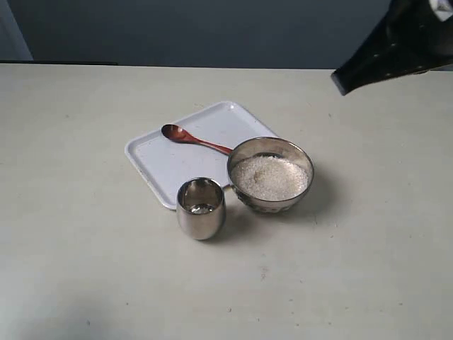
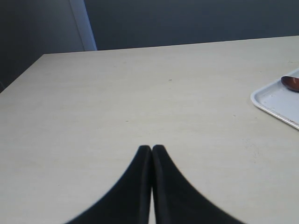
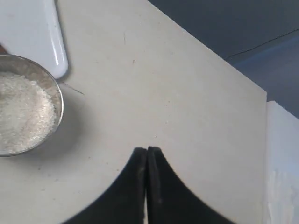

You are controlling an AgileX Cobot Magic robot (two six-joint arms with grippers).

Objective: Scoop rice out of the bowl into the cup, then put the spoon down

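Exterior view has the spoon [image 1: 195, 139] lying on the white tray [image 1: 152, 159], oval end far-left, handle running near-right to the rim of the bowl [image 1: 303, 157] of rice [image 1: 269, 178]. The right end effector [image 1: 340, 80], fingers pressed together and empty, hangs high at far right, so the handle lies left of it and nearer; the left end effector [image 2: 152, 148], likewise closed on nothing, looks worse placed

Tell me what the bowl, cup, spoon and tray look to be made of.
Bowl: looks like polished steel; its mirror-bright rim and wall reflect the surroundings.
Cup: same shiny metal, with reflections on its rounded side.
Spoon: probably lacquered wood, dark reddish-brown with a glossy highlight.
Tray: white and smooth with a soft sheen, likely plastic, though enamel cannot be ruled out.
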